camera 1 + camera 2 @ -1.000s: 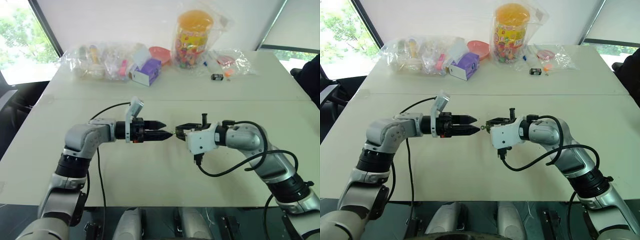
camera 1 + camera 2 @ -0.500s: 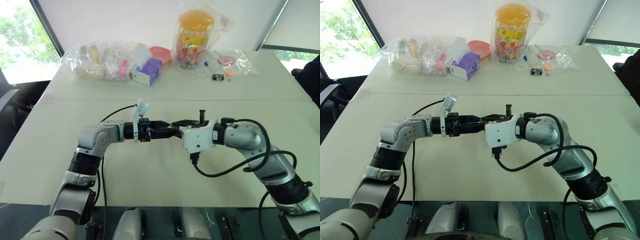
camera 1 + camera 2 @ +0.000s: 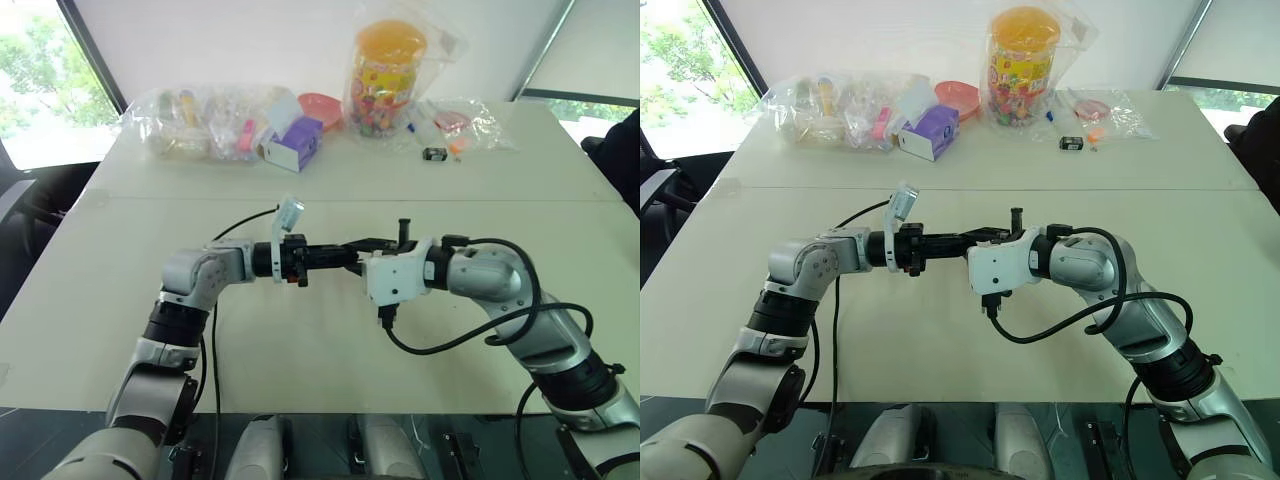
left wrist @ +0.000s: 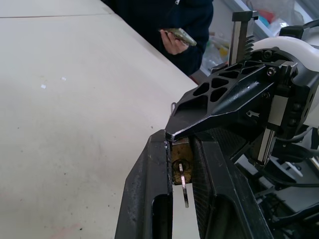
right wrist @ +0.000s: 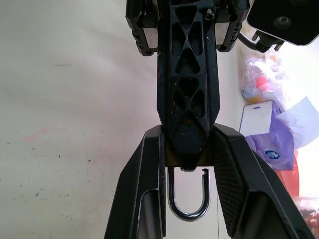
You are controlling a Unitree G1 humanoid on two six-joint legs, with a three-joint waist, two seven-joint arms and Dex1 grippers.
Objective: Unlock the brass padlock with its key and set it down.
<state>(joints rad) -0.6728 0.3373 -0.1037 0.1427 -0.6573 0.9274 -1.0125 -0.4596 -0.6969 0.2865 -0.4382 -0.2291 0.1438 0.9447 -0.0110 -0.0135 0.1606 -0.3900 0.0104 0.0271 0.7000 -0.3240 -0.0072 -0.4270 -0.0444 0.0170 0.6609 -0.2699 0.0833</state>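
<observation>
The left pincer [image 4: 182,164] and right pincer [image 5: 187,164] both pinched the small brass padlock [image 4: 180,158], its silvery shackle [image 5: 188,196] open; one should release before lowering it gently onto the pale bench [image 3: 320,340].

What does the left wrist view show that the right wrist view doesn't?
Left wrist view alone: the brass padlock, its yellow body clamped in the left tool, a thin silvery piece hanging from it, and a person holding a phone. Right wrist view alone: the lock's silvery shackle, one end free, and a purple box. Both: left tool and right tool meeting over the pale table.
</observation>
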